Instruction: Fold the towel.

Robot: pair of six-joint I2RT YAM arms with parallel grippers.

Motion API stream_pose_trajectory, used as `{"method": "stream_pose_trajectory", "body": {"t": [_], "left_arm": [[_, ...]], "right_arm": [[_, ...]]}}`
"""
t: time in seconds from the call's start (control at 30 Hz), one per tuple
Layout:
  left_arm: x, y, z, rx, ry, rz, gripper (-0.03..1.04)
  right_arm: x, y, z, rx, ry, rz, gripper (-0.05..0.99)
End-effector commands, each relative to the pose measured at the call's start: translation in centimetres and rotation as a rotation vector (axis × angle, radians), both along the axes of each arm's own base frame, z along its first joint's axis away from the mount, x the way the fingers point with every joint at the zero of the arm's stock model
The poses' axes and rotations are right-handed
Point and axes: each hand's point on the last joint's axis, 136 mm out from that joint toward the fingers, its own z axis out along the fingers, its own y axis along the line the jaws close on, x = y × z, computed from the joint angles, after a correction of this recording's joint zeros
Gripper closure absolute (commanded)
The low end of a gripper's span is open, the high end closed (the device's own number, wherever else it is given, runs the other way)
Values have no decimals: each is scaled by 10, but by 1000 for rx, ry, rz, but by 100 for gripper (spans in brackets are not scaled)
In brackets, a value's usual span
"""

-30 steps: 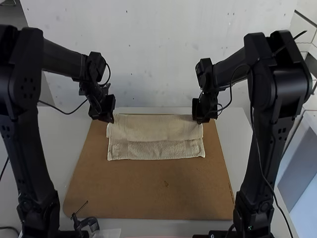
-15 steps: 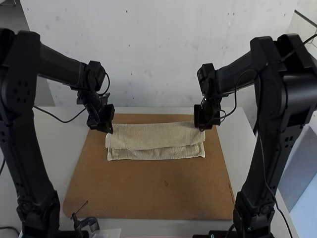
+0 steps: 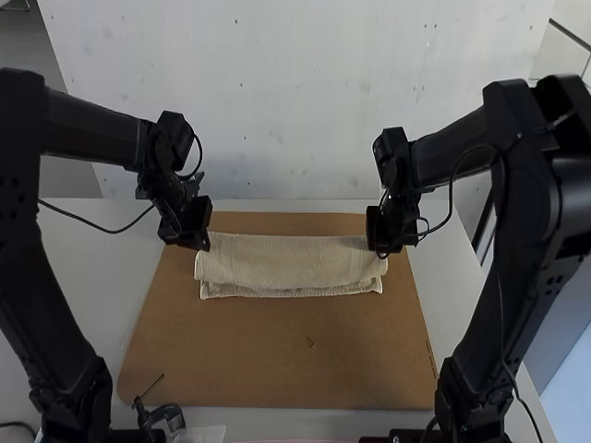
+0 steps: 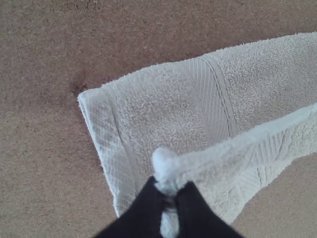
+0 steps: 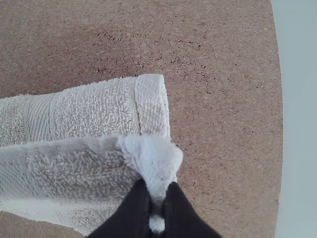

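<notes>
Towel near the far edge of the board looks light and floppy, best held at corners, where left tool and right tool pinch it, tips closed.

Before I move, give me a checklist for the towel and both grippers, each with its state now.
1. Left gripper closed on the towel: ok, its fingers pinch one end of the raised edge.
2. Right gripper closed on the towel: ok, its fingers pinch the other end.
3. Lower layer on the brown board: ok, its near edge lies nearly straight.
4. Layers lined up: not ok, a narrow strip of the lower layer shows past the upper one on the near side.
5. No creases between the layers: cannot tell, the upper layer covers that area.
</notes>
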Motion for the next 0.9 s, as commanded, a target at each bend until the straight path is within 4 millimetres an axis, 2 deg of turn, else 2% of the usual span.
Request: {"method": "stream_pose_trajectory", "body": {"t": [0.0,0.13,0.27,0.47,0.63,0.87], "left_arm": [[-10,1,3,7,-15,-12,99],[-17,2,-3,14,0,-16,99],[-10,6,-11,19,4,-4,99],[16,17,-25,25,-29,16,99],[33,27,-45,34,7,39,99],[63,25,-53,31,-15,42,99]], "right_arm": [[-4,-2,10,-16,-29,8,92],[-7,-2,8,-17,-25,12,92],[-3,0,3,-17,-27,12,92],[10,4,-10,-21,-17,6,92],[24,7,-16,-21,-11,-3,92],[42,8,-28,-26,1,-11,92]]}}
